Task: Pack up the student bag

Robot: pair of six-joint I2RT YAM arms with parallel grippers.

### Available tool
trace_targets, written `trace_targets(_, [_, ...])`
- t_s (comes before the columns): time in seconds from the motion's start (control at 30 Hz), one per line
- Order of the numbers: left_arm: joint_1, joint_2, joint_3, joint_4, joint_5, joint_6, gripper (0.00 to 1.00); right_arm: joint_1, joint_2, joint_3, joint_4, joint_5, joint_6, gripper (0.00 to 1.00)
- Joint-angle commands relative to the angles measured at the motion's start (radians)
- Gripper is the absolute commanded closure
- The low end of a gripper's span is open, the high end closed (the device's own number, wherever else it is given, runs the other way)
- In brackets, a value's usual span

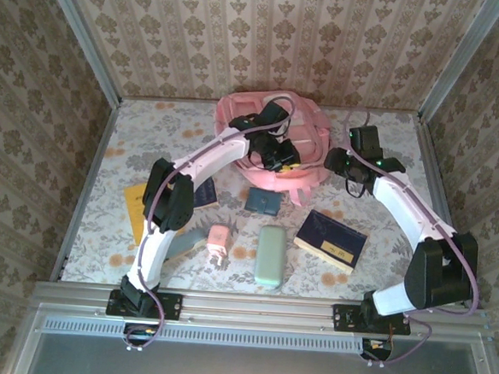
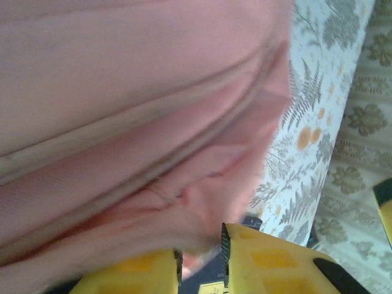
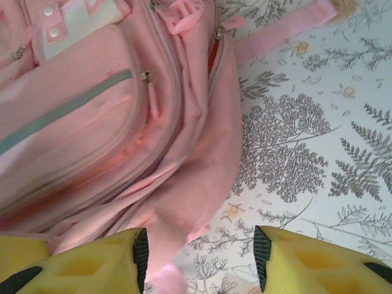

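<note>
The student bag, a big pink backpack, lies at the back middle of the table. My left arm reaches over it, and my left gripper hangs low over its front. In the left wrist view the pink fabric is very close and blurred; the left gripper has its jaws a little apart, with a fold of fabric at the gap and nothing pinched. My right gripper is at the bag's right edge. Its jaws stand half open over the tablecloth, and the bag's side runs along the left finger.
In front of the bag lie a dark blue book with a yellow label, a small teal book, a yellow book, a pale green case and a small pink object. A pink strap trails over the cloth. Walls close three sides.
</note>
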Motion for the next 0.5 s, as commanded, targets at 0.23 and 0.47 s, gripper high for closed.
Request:
trace_targets(0.23, [-0.023,0.020,0.206,-0.180,-0.074,0.313,0.83,-0.061,-0.013,-0.116,0.045,-0.114,0.233,0.53])
trace_targets(0.47, [-0.004,-0.170,0.090,-0.352,-0.332,0.460,0.69,0.123,-0.115,-0.143,-0.058,-0.092,0.070,0.46])
